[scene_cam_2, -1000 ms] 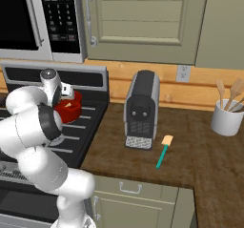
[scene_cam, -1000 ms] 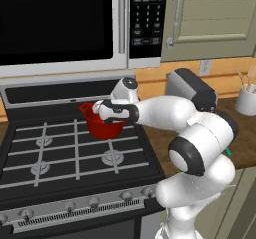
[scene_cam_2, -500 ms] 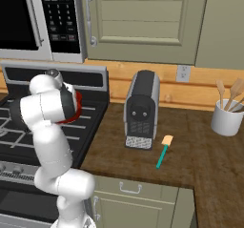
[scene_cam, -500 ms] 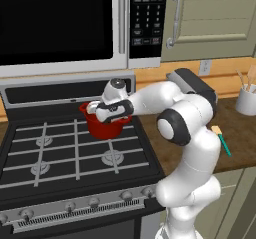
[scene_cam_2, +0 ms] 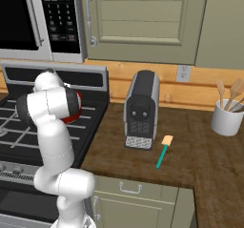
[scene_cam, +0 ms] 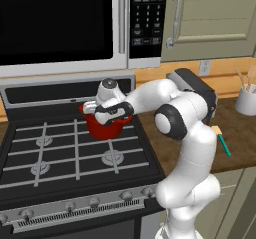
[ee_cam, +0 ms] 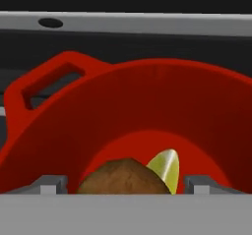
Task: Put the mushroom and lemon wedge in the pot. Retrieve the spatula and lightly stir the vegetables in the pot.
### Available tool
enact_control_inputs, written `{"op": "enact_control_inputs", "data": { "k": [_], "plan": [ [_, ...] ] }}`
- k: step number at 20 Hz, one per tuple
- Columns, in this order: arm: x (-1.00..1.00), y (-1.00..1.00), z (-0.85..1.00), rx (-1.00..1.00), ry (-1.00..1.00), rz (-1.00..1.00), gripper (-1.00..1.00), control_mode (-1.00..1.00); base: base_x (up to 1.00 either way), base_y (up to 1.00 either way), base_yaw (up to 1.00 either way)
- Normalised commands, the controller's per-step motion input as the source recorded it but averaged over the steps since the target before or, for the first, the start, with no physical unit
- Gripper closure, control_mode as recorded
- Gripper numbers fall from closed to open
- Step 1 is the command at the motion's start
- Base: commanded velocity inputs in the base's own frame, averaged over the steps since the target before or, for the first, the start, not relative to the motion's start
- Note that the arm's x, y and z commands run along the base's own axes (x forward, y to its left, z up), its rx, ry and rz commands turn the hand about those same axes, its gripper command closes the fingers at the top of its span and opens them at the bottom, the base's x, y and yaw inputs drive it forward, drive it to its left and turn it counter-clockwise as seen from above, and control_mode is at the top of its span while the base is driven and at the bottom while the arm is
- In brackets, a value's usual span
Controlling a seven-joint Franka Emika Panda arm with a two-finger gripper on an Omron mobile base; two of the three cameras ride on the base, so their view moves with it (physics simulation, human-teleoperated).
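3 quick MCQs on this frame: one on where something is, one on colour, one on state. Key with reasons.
1. Where is the spatula?
A. in the pot
B. on the counter right of the coffee maker
C. in the white cup

2. What colour is the pot?
A. red
B. teal
C. grey

3. What is inside the pot?
A. nothing
B. the mushroom alone
C. the mushroom and the lemon wedge

Key:
1 B: the spatula lies flat on the wooden counter, beside the coffee maker.
2 A: the pot on the stove is glossy red.
3 C: the hand view shows the mushroom and the lemon wedge on the pot's floor.
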Motion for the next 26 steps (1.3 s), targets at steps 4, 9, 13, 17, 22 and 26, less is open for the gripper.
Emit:
{"op": "enact_control_inputs", "data": {
  "k": [4, 9, 13, 17, 22, 26],
  "plan": [
    [0.0, -0.11, 0.12, 0.0, -0.02, 0.0, -1.0, -1.0, 0.0, 0.0, 0.0],
    [-0.28, -0.22, 0.57, 0.0, -0.12, 0.0, -1.0, -1.0, 0.0, 0.0, 0.0],
    [-0.83, -0.34, 0.67, 0.0, -0.15, 0.0, -1.0, -1.0, 0.0, 0.0, 0.0],
    [-0.99, -0.6, 0.49, 0.02, -0.02, 0.0, -1.0, -1.0, 0.0, 0.0, 0.0],
    [-1.0, -0.68, 0.68, 0.17, 0.08, -0.13, -1.0, -1.0, 0.0, 0.0, 0.0],
    [-0.93, -0.64, 0.73, 0.32, 0.29, -0.41, -1.0, -1.0, 0.0, 0.0, 0.0]
  ]
}}
